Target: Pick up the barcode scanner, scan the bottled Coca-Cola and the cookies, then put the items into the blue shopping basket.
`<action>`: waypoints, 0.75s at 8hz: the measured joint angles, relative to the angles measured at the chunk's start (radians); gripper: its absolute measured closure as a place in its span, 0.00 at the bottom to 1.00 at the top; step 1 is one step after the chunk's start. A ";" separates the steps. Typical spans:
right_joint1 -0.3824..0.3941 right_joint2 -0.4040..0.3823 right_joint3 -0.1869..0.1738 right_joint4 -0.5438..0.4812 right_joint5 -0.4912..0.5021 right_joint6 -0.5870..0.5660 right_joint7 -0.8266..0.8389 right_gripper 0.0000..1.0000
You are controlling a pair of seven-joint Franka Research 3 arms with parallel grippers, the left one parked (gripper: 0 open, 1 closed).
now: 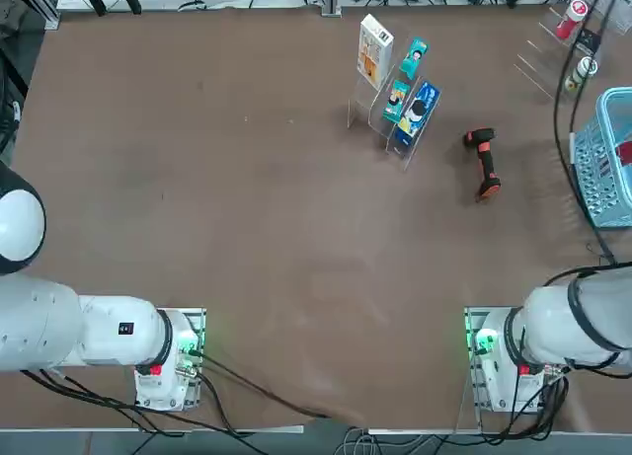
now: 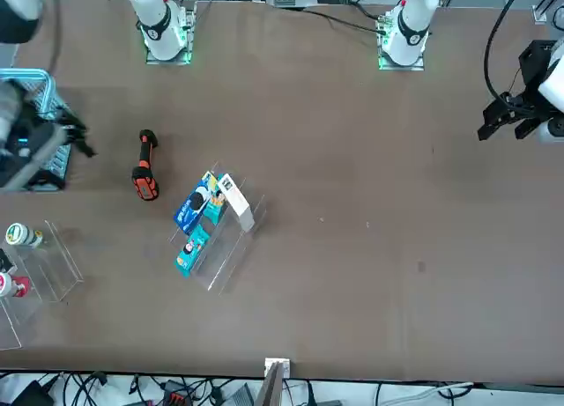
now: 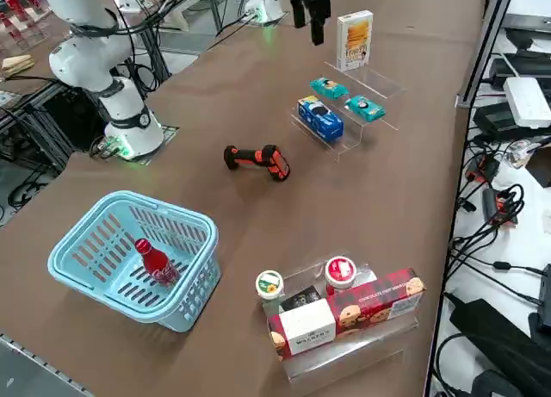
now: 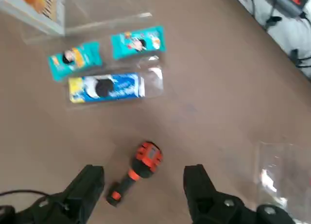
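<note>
The barcode scanner point(image 1: 483, 161) point(image 3: 258, 159) lies flat on the brown table, black head and orange-red shaft, between the snack shelf and the basket. My right gripper point(image 4: 146, 185) hangs well above it, open and holding nothing, and the scanner point(image 4: 141, 168) shows between its fingers. In the front view the gripper point(image 2: 81, 140) hangs beside the blue shopping basket point(image 2: 35, 76). The bottled Coca-Cola point(image 3: 155, 261) lies inside the basket point(image 3: 200, 268). The cookies point(image 1: 374, 50) point(image 3: 354, 40), a white box with yellow-orange print, stand upright on the shelf's back step.
A clear acrylic shelf point(image 1: 370, 119) also carries a blue packet point(image 1: 417, 110) and two teal packets point(image 1: 413, 57). A second clear stand point(image 3: 344, 315) near the basket holds a tartan box and two round-lidded cups. Cables run along the table's right edge.
</note>
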State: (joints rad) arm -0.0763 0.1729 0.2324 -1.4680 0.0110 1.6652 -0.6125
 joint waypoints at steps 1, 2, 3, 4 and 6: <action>0.066 0.006 -0.001 0.001 0.000 0.009 0.111 0.00; 0.133 0.021 -0.002 0.010 0.000 0.026 0.214 0.00; 0.202 0.050 -0.003 0.036 0.000 0.041 0.306 0.00; 0.276 0.091 -0.003 0.076 -0.001 0.057 0.389 0.00; 0.402 0.194 -0.007 0.185 -0.033 0.092 0.498 0.00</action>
State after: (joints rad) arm 0.3253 0.3672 0.2250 -1.2831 -0.0217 1.7577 -0.1147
